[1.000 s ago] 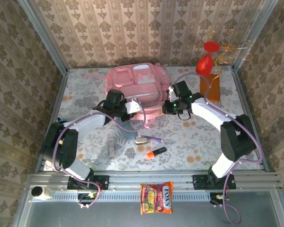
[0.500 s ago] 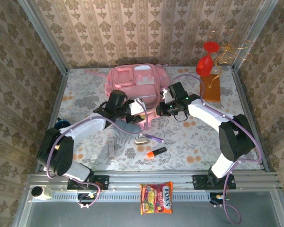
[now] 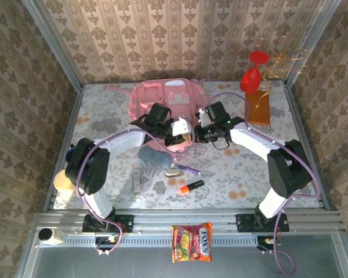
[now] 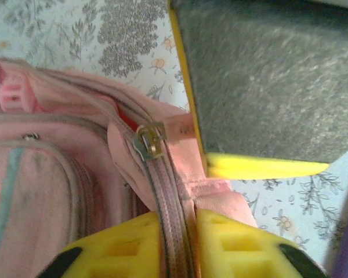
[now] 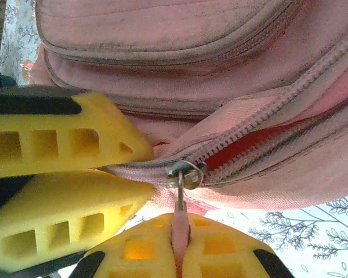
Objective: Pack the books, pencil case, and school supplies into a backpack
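Backpack (image 5: 162,35) zip (image 5: 184,172) pinched by left tool (image 4: 177,226), right tool (image 5: 180,234); marker (image 3: 191,186) on table.

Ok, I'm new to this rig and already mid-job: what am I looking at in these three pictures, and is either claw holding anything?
Two robot arms, each ending in a two-finger claw. The wide picture looks down from above and behind them; the two close-ups come from cameras on the wrists. Both arms reach to the pink backpack. The left gripper pinches the fabric along its zip; the right gripper is shut on the zip pull, with the zip partly open. Not yet packed, on the table: a grey-blue pencil case, a purple pen, an orange-and-black marker, a pale stick.
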